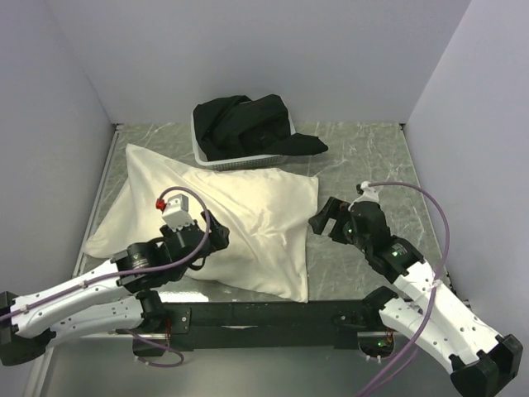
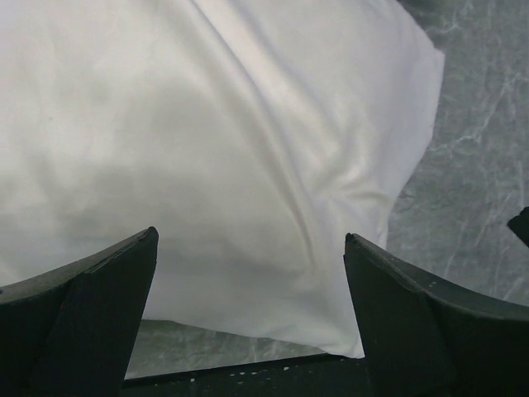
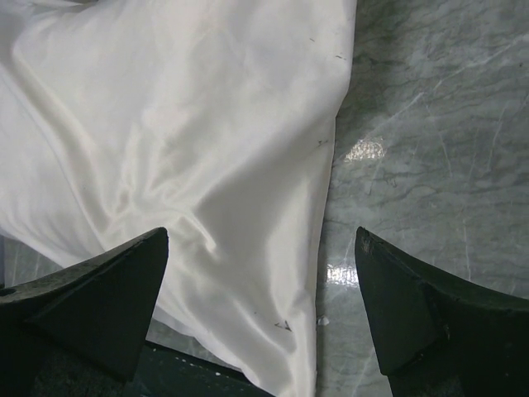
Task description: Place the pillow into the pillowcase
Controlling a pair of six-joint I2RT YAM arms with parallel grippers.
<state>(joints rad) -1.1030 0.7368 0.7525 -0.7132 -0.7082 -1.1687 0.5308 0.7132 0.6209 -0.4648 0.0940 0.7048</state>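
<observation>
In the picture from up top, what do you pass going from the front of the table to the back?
The black rail → pillowcase → white basket holding black cloth → back wall.

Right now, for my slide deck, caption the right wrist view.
Open right hand poised above the edge of the cream pillowcase on a marbled table.

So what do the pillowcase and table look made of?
Pillowcase: thin cream fabric, satin-like by its soft sheen and fine creases. Table: hard grey marble-look top, glossy by the glare spots; real stone or printed laminate, I can't tell.
</observation>
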